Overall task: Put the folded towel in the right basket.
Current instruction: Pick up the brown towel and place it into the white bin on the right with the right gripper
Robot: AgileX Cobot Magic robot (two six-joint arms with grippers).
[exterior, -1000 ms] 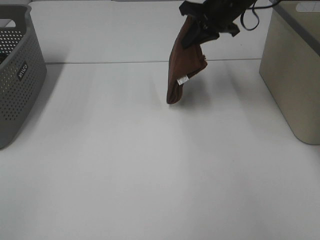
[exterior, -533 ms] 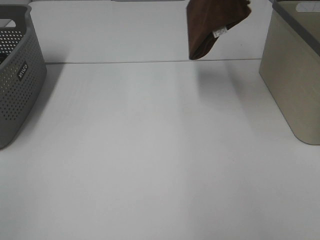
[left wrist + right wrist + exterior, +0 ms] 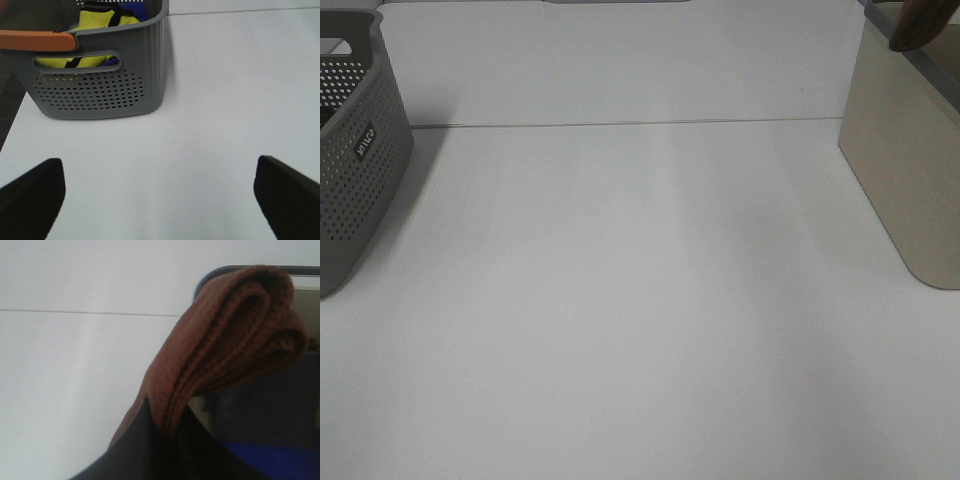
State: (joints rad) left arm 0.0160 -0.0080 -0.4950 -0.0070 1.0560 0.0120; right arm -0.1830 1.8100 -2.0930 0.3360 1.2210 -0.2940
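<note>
The folded brown towel (image 3: 225, 350) hangs from my right gripper (image 3: 162, 432), which is shut on it, over the rim of the beige right basket (image 3: 910, 150). In the exterior high view only the towel's lower tip (image 3: 920, 25) shows at the top right, above the basket's rim; the right gripper itself is out of that frame. The basket's dark rim (image 3: 240, 270) and bluish contents (image 3: 265, 440) show behind the towel in the right wrist view. My left gripper (image 3: 160, 195) is open and empty over the table, a little in front of the grey basket (image 3: 100, 80).
A grey perforated basket (image 3: 355, 150) stands at the table's left edge, holding yellow and blue cloth (image 3: 102, 20) and an orange handle (image 3: 37, 41). The white table (image 3: 620, 300) stretches between the two baskets.
The right gripper has carried the towel up and to the right, from mid-table height to above the right basket's rim, mostly out of the exterior view. The left arm has not moved.
</note>
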